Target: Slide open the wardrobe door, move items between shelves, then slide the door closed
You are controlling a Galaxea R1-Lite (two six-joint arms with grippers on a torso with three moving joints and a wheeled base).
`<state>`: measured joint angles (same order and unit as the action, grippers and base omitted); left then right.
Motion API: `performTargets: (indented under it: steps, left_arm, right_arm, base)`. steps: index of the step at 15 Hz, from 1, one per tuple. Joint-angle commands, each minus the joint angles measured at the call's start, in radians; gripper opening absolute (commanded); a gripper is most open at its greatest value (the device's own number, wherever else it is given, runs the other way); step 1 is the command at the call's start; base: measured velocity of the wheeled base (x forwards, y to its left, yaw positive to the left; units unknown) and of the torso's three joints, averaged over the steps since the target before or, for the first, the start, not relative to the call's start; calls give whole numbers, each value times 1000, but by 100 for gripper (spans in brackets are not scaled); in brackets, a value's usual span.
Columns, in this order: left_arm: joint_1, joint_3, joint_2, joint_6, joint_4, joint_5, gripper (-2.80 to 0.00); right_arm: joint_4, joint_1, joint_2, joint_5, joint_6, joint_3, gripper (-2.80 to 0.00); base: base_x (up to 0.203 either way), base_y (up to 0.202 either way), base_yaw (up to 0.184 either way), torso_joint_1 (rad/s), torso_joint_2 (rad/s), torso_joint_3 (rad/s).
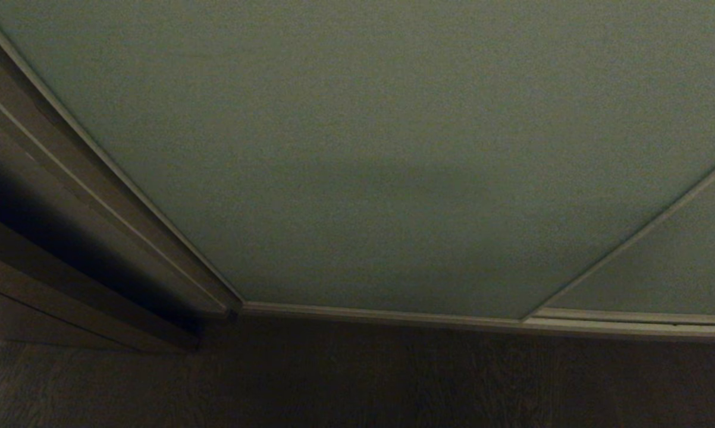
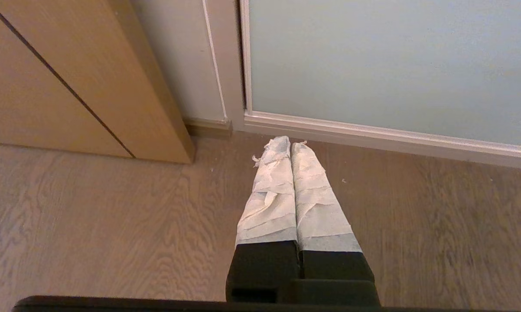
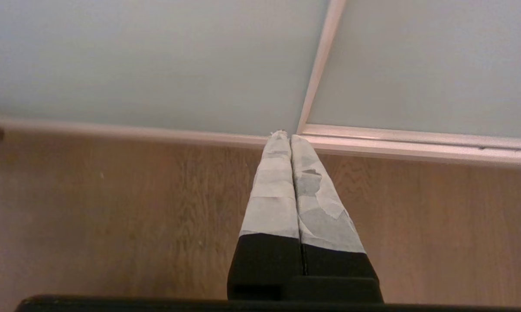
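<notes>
Head camera is giving me almost nothing but the sliding wardrobe door, a pale grey-green panel filling the picture, dim, with its thin cream frame running along the bottom where it meets the wooden floor. A second panel sits at the right, and the two meet along a slim cream strip, so the wardrobe is closed. No toys, no shelves anywhere in what I can see. On the far left I have a brown wooden frame beside the door's edge. Neither arm shows up in this view.

Over to my left wrist feed: left gripper, fingers wrapped in white tape and pressed flat together, nothing between them. It points down toward the floor just in front of the door's lower left corner, near the cream bottom rail but not touching it. A light wooden cabinet side stands off to one side of it.

Right wrist feed now: right gripper, taped fingers also pinched together, empty. Its tips line up with the spot where the two door panels meet, close to the bottom rail; I cannot tell whether they touch it.
</notes>
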<state>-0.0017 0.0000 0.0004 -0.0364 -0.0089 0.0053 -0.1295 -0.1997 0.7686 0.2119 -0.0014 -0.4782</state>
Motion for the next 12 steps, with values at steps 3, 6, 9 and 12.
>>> performTargets:
  steps: [3,6,9,12]
  left_arm:
    - [0,0,1,0,0,0,-280]
    - [0,0,0,0,0,1,-280]
    - [0,0,0,0,0,1,-280]
    - [0,0,0,0,0,1,-280]
  right_arm:
    - [26,140,-426,-96,-25,199,-280]
    - [193,178,-648,-166,-63,271,-280]
    - [270,194,-772,-184,-79,378,-280]
    - [128,199,-770,-185,-73,481,-280]
  base:
    - [0,0,0,0,0,0]
    - [0,0,0,0,0,0]
    - [0,0,0,0,0,0]
    - [0,0,0,0,0,0]
